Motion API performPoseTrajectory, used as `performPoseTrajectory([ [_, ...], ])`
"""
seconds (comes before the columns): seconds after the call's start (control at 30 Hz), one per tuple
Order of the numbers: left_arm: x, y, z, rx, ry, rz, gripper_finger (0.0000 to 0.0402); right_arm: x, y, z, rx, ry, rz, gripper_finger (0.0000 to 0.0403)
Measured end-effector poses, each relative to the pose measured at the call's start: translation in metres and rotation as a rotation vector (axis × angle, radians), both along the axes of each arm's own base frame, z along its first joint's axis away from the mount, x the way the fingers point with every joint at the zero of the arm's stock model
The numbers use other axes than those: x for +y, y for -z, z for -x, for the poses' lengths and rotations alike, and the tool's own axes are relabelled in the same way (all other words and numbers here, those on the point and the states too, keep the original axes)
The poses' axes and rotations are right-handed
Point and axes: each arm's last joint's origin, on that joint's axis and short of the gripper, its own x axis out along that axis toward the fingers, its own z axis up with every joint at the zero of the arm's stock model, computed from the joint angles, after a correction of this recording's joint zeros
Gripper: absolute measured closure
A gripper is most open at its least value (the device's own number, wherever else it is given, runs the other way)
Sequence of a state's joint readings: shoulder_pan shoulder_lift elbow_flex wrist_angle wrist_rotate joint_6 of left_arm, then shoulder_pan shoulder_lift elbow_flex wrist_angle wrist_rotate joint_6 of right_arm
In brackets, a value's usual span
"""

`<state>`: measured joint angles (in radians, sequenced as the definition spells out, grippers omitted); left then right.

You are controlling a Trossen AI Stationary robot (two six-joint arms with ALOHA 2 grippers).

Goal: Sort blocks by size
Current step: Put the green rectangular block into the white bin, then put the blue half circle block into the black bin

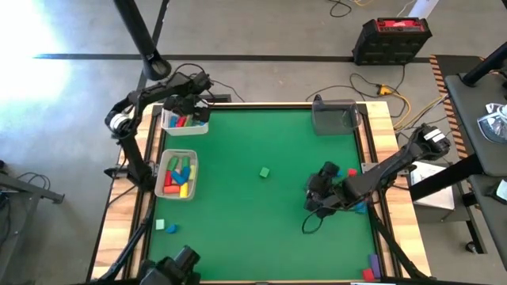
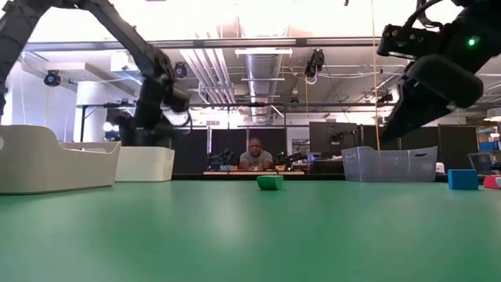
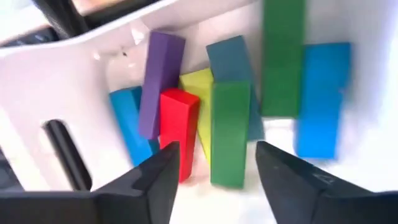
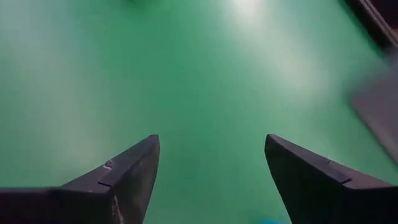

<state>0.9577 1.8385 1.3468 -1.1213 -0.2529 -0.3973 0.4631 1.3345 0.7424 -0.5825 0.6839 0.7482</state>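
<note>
Left gripper (image 3: 214,177): fingers spread and released, holding nothing, poised over the white tray (image 1: 196,126) at the table's far-left corner.
White tray contents: long bars lie or lean inside, among them a green bar (image 3: 230,134), red bar (image 3: 180,130), purple bar (image 3: 160,81), yellow bar (image 3: 198,93) and blue bar (image 3: 320,99).
Second tray (image 1: 168,161): just nearer along the left edge; it holds a pile of shorter mixed-colour blocks (image 1: 179,177).
Right gripper (image 4: 211,171): fingers parted, empty, hanging above bare green mat (image 4: 199,81) on the right half of the table (image 1: 238,214).
Loose green block (image 1: 264,172): alone near the table's centre, well apart from both grippers.
Near-left corner: a small green block and a small blue block.
Right edge: a red block (image 1: 352,171) and a blue block (image 2: 463,179) beside the right arm; further blocks (image 1: 371,269) at the near-right corner.
Grey bin (image 1: 334,118): far edge, right of centre.
Background: a seated person (image 2: 255,156) beyond the table.
</note>
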Motion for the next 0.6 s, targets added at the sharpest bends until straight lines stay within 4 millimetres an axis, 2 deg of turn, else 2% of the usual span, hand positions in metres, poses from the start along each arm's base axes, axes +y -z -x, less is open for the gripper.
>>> performPoseTrajectory([
  [0.13,-0.026,-0.031,-0.01,-0.026,0.097,-0.099,0.0174,-0.019,-0.021,0.017,0.162,0.191,-0.029,0.011],
  [0.27,-0.067,-0.058,-0.03,-0.117,0.252,-0.225,0.0157,-0.04,-0.032,0.023,0.328,0.191,-0.048,0.0092],
  [0.43,-0.14,-0.079,-0.056,-0.314,0.493,-0.365,0.0153,-0.066,-0.026,0.016,0.521,0.093,-0.249,0.0083],
  [0.6,-0.223,-0.088,-0.07,-0.546,0.769,-0.471,0.0153,-0.088,-0.017,0.011,0.626,0.04,-0.292,0.0092],
])
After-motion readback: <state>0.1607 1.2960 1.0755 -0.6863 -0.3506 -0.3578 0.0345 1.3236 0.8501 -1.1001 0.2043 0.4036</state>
